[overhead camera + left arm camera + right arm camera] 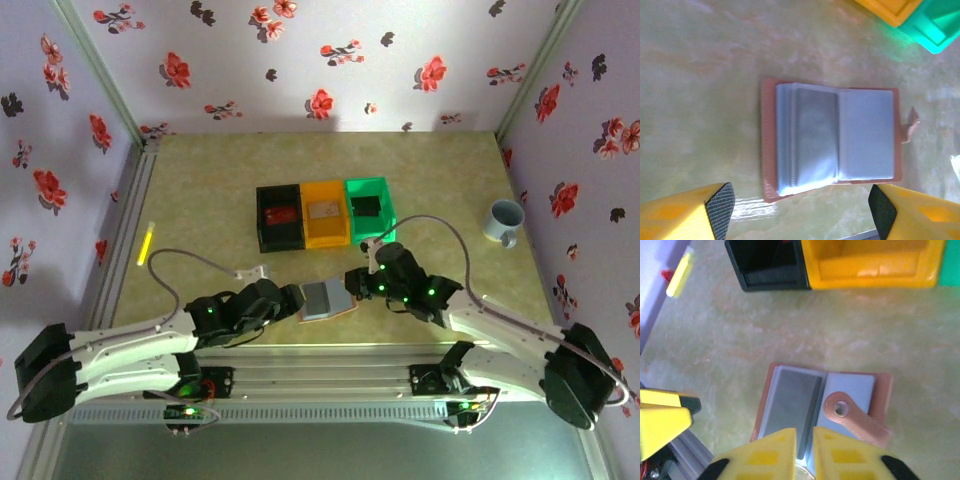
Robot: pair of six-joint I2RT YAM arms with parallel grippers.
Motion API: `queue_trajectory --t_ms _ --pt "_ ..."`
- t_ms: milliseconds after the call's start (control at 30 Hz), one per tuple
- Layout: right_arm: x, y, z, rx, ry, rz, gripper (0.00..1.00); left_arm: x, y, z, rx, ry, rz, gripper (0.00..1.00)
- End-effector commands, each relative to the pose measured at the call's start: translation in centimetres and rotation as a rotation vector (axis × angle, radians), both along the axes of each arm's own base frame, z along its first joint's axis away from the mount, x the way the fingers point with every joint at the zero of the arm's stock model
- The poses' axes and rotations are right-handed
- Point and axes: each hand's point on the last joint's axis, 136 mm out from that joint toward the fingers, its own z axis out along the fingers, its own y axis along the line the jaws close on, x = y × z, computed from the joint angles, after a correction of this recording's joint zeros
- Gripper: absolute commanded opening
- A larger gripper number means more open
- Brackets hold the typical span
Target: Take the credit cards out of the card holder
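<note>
Straddling the near edge of the pinkish-brown bifold card holder [835, 135], likely to steady it: yellow plastic left claw [801, 212], black cross-hatched pads, spread wide. Centre: the holder lies flat on the glossy mottled yellow-green table [200, 190] between both arms, opened so its smooth pale grey-blue sleeves face up. Right: yellow right claw [805, 440], narrowed to a slit over one page; whether it pinches a card, cannot tell.

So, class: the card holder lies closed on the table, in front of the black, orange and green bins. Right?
Not quite. The card holder lies open, its pale grey-blue inside facing up, as the left wrist view shows. The rest holds: it is on the table, in front of the black bin, orange bin and green bin.
</note>
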Motion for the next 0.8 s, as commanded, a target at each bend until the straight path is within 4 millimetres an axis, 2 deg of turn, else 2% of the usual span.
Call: queue_trajectory --t_ms 0,133,367,567,767 --pt "-0.8 1.5 -1.4 0.033 0.075 0.018 0.08 0.8 -1.9 2.1 -0.041 -0.075 -0.068 0.73" --pt "-0.5 0.8 -4.0 -0.017 0.102 -0.034 0.02 0.9 -2.9 2.0 -0.054 -0.075 -0.089 0.68" --pt "-0.8 0.6 -7.7 -0.064 0.165 -0.043 0.0 1.1 -5.2 1.1 -0.088 -0.051 -0.13 0.64" --pt "-1.0 -0.3 -9.5 -0.101 0.179 -0.072 0.0 1.4 -6.1 0.5 -0.092 -0.041 -0.145 0.64" --pt "-1.3 -0.9 -9.8 -0.099 0.178 -0.086 0.0 1.7 -6.4 -0.1 -0.116 -0.026 -0.138 0.63"
